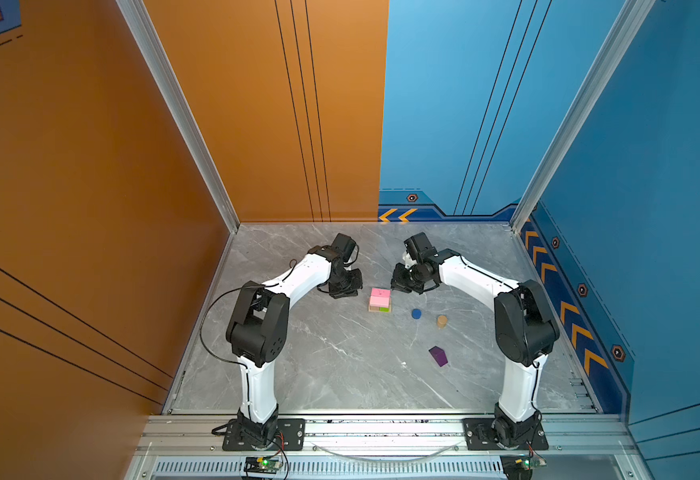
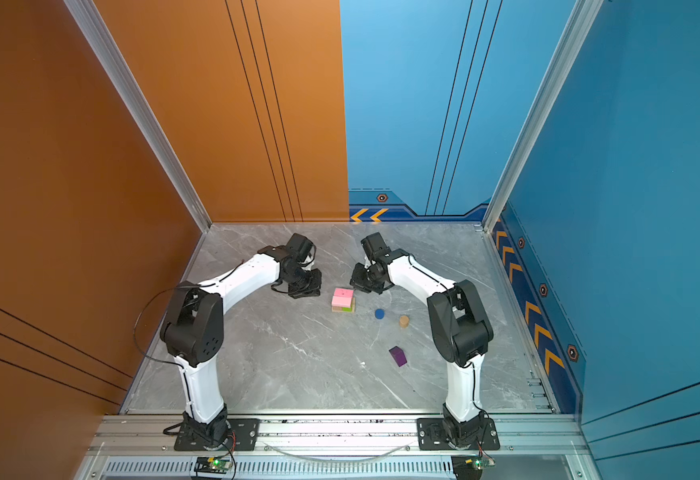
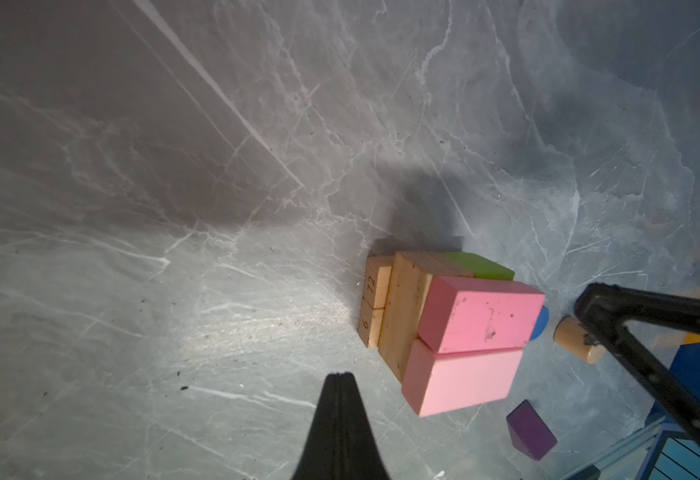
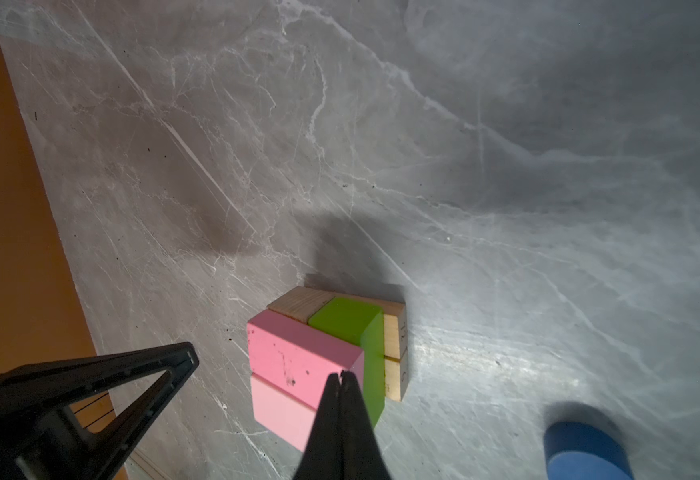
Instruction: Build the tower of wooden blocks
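The wood block tower point(image 1: 379, 300) point(image 2: 343, 300) stands mid-table: two pink slabs point(image 3: 471, 349) point(image 4: 298, 365) side by side on a lime-green bar point(image 4: 352, 320) and tan bars point(image 3: 406, 307). My left gripper point(image 1: 349, 293) point(image 3: 340, 376) hangs shut and empty just left of the stack. On the stack's right, my right gripper point(image 1: 399, 287) point(image 4: 342, 374) is shut and empty too, its tips in front of the pink slabs in the right wrist view. A blue cylinder point(image 1: 416, 313), a tan cylinder point(image 1: 442, 321) and a purple peaked block point(image 1: 438, 356) lie loose to the right.
Grey marble table point(image 1: 319, 365) walled by an orange panel on the left and blue panels at the back and right. Both arm bases sit on the aluminium rail point(image 1: 381, 432) at the front edge.
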Robot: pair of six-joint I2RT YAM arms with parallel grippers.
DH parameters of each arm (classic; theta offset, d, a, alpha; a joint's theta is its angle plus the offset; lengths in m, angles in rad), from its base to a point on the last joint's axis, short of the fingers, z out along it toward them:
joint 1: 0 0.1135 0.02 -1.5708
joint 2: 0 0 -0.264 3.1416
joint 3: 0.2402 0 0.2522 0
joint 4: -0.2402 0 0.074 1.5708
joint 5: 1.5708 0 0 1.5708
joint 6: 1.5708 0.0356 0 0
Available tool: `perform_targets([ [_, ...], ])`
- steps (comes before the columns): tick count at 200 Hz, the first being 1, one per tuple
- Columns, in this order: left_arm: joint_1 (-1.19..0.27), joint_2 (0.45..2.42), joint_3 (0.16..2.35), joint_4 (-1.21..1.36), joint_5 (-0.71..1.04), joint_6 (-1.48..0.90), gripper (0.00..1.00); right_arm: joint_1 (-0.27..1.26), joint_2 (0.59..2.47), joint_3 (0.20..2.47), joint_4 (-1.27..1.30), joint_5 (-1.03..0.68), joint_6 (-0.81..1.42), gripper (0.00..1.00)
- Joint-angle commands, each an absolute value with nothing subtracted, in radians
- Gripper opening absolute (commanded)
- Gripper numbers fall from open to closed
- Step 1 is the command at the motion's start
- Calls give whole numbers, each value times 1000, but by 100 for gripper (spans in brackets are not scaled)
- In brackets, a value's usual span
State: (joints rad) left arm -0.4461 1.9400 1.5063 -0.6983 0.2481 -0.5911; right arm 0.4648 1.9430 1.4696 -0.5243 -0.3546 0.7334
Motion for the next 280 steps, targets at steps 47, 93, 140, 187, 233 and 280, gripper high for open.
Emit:
perform_targets([
  [47,-448,1957,1493,-704,272,-585,0,459,1922,1429,-554,-324,741,0],
  [93,-447,1958,1493,-704,273,-587,0,462,1937,1433,-552,-331,744,0],
  [140,-447,1957,1490,-704,272,-585,0,466,1947,1442,-549,-335,746,0],
  [187,-448,1963,1490,-704,274,-586,0,468,1958,1453,-549,-339,750,0],
  [233,-445,1964,1488,-704,274,-584,0,472,1971,1464,-550,-345,750,0],
  [280,-442,1967,1488,-704,277,-583,0,476,1981,1474,-551,-350,751,0],
])
